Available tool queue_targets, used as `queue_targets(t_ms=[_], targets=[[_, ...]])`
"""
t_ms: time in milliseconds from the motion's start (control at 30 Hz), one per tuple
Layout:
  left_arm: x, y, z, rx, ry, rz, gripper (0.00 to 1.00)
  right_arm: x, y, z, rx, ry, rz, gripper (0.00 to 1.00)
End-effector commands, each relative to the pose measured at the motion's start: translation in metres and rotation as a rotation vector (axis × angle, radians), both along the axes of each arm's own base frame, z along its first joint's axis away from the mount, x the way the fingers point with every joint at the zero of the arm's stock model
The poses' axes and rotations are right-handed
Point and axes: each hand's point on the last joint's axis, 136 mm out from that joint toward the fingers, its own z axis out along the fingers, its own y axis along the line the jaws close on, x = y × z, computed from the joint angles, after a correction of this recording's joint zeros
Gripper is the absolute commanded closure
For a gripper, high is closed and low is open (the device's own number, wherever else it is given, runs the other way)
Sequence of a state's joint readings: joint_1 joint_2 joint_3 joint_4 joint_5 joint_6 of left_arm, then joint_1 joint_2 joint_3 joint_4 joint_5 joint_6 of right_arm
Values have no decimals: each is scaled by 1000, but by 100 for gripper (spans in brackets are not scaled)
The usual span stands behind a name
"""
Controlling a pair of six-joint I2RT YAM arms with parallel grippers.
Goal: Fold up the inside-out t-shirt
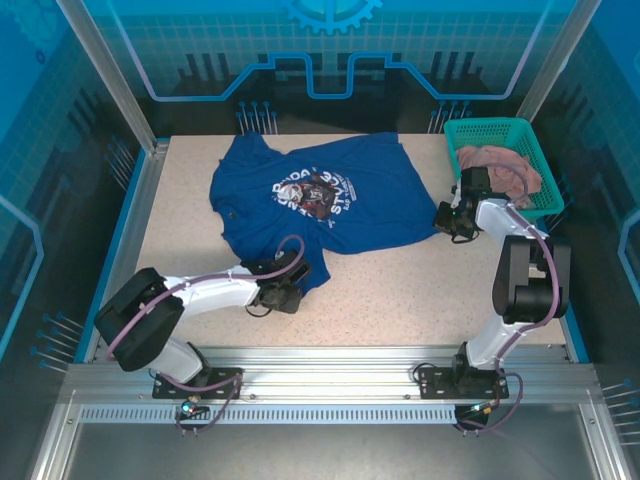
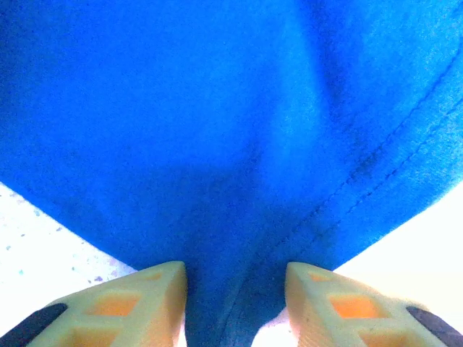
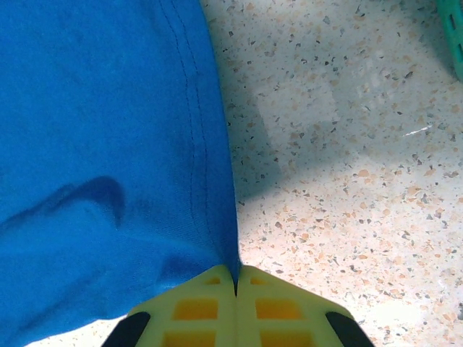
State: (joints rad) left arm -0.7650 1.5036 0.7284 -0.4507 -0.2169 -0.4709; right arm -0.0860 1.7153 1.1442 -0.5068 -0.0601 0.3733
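Mostly spread flat, print side up, on the speckled table (image 1: 400,290): the royal-blue t-shirt (image 1: 330,195), lying from the centre toward 12 o'clock in the top view. Runs lengthwise from 9 to 3 o'clock, sleeves at the 9 o'clock end, hem pointing to 3. Pinched at the 3 o'clock hem corner by the right gripper (image 1: 447,218), jaws closed on the stitched edge. Straddled at its 7 o'clock sleeve by the left gripper (image 1: 288,292), fingers (image 2: 145,296) apart with bunched blue cloth between; cannot tell whether clamped. Near the hem, at 2 o'clock: teal basket (image 1: 540,150) holding a dusty-pink garment (image 1: 500,165).
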Motion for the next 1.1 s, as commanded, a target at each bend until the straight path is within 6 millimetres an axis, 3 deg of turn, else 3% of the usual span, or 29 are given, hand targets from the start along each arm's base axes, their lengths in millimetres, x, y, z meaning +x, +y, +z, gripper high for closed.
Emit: queue_targets(t_ms=[0, 233, 333, 400, 533, 600, 700, 767, 900, 1067], targets=[[-26, 15, -14, 62, 83, -20, 66, -3, -2, 3, 0, -6, 4, 97], [-14, 16, 2, 57, -5, -6, 84, -2, 0, 9, 10, -30, 6, 98], [5, 13, 28, 21, -103, 13, 93, 1, 5, 23, 41, -84, 14, 98], [23, 15, 60, -9, -207, 37, 100, 5, 12, 44, 69, -151, 27, 98], [56, 31, 156, -101, -514, 110, 100, 4, 18, 109, 70, -335, 40, 99], [66, 43, 217, -152, -711, 147, 100, -1, 18, 149, 55, -441, 40, 99], [65, 65, 311, -198, -990, 185, 100, -13, 16, 216, 20, -598, 36, 99], [57, 80, 373, -223, -1151, 205, 100, -26, 14, 263, -15, -695, 28, 99], [30, 106, 473, -277, -1368, 231, 100, -62, 9, 348, -82, -869, 7, 98], [-16, 133, 561, -394, -1555, 223, 100, -119, 8, 425, -133, -1044, -5, 97]])
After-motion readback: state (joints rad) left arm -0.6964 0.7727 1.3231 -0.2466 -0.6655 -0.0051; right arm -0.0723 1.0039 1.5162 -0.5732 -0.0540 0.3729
